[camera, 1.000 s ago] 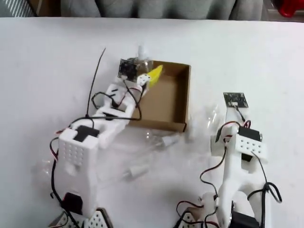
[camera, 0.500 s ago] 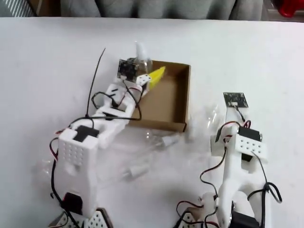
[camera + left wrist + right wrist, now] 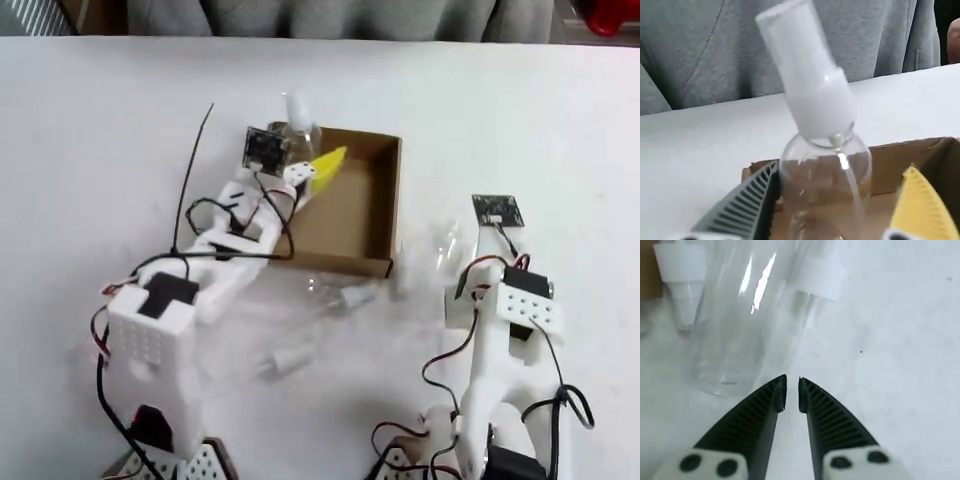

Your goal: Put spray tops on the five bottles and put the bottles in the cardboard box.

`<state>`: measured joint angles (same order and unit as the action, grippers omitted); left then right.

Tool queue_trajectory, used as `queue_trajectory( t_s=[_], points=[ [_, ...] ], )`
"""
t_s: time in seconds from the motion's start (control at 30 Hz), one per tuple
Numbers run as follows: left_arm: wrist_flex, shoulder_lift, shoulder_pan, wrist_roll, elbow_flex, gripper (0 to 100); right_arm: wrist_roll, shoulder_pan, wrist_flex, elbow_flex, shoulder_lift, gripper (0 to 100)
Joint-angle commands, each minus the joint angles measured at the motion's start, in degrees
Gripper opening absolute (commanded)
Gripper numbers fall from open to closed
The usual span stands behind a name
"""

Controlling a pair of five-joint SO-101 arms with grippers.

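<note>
Left wrist view: left gripper [image 3: 835,200] clamps a capped bottle [image 3: 825,170] at the cardboard box [image 3: 940,155] corner, so boxing is underway, probably requiring lowering and release; right gripper [image 3: 791,390] sits slightly open, empty.

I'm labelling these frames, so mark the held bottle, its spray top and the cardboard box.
bottle [image 3: 825,172], left wrist view, on its clear rounded body.
spray top [image 3: 817,102], left wrist view, on its white collar.
cardboard box [image 3: 352,215], high view, on its bare floor.
</note>
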<state>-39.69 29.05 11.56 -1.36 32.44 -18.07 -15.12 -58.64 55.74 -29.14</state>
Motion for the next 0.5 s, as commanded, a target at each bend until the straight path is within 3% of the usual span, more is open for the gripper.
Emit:
queue_trajectory(
  t_s=[0.0, 0.3, 0.47],
  points=[
    [-0.09, -6.99, -0.48, -0.62, 0.88, 35, -0.18, -0.66, 2.07, 0.53, -1.01, 1.7],
    [0.26, -14.55, -1.63, -0.62, 5.36, 34, -0.18, -0.66, 2.33, 0.7, -1.01, 1.7],
    [10.29, -20.97, -3.47, -0.62, 6.24, 34, -0.18, -0.66, 2.42, 0.7, -1.01, 1.7]
  ],
)
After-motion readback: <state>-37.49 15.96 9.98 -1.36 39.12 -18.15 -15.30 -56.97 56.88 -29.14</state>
